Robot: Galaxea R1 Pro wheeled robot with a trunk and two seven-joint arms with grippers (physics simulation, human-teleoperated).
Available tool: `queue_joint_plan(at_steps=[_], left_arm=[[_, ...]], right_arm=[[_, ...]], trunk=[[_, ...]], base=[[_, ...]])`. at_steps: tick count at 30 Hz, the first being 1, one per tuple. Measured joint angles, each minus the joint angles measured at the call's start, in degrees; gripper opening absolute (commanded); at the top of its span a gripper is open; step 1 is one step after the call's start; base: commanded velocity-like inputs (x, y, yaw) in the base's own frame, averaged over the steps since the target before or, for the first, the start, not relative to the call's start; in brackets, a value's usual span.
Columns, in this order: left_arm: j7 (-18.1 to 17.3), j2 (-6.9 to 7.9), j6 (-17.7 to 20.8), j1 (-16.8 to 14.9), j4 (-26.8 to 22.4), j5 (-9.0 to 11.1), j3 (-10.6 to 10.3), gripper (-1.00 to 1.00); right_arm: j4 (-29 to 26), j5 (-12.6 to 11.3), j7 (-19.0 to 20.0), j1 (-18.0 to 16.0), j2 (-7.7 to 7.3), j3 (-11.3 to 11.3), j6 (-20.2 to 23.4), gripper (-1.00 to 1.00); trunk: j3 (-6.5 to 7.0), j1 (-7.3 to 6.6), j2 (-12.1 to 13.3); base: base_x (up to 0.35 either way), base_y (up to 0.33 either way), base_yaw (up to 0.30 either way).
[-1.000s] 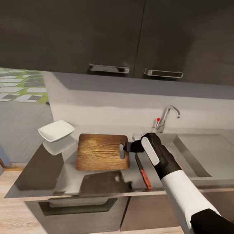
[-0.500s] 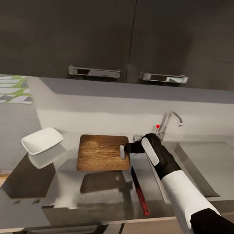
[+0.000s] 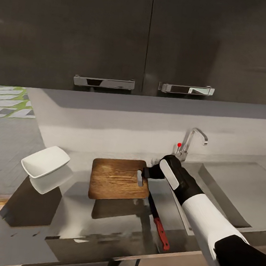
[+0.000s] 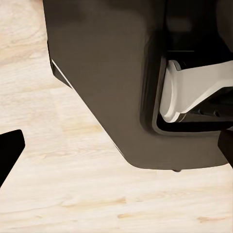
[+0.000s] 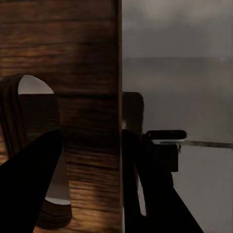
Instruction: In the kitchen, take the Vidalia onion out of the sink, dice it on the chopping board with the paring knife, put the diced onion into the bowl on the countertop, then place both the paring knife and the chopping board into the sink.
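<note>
one arm works in the head view: the right gripper point(image 3: 148, 172) sits at the handle-hole end of the chopping board point(image 3: 118, 178), on the short edge facing the sink point(image 3: 229, 188). right wrist view: the two dark fingers point(image 5: 29, 184) straddle that edge, one in the handle slot, the other off the edge against the grey countertop point(image 5: 179, 87). they look closed onto the board's edge, with little gap showing. board is held up above the countertop point(image 3: 75, 217), between the white bowl point(image 3: 45, 162) at its left and the sink basin at its right. paring knife point(image 3: 158, 226) lies on the counter just in front of the board's sink-side corner, red handle toward the front edge, blade pointing back under the forearm. chrome tap point(image 3: 191, 141) with red-tipped lever stands behind the gripper. onion: cannot tell where it is. left wrist view: light wood floor point(image 4: 58, 194) and a dark rounded body; left fingers' state cannot be told.
</note>
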Motion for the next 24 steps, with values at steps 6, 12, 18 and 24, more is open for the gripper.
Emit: queue_joint_plan(at_steps=[6,12,18,24], left_arm=[[-0.01,0.00,0.00,0.00,0.00,0.00,0.00,1.00],[-0.01,0.00,0.00,0.00,0.00,0.00,0.00,1.00],[-0.02,0.00,0.00,0.00,0.00,0.00,0.00,1.00],[-0.02,0.00,0.00,0.00,0.00,0.00,0.00,1.00]], right_arm=[[2.48,-0.14,-0.30,-0.02,1.32,-0.05,0.00,-1.00],[3.06,-0.14,-0.38,-0.02,1.52,-0.13,0.00,-1.00],[3.11,-0.71,-0.40,-0.02,1.62,-0.15,0.01,-1.00],[3.36,-1.69,-0.45,-0.02,1.77,-0.14,0.00,-1.00]], trunk=[[0.00,0.00,0.00],[0.00,0.00,0.00],[0.00,0.00,-0.01],[0.00,0.00,0.00]], base=[[0.000,0.000,0.000],[0.000,0.000,0.000],[0.000,0.000,0.000],[0.000,0.000,0.000]])
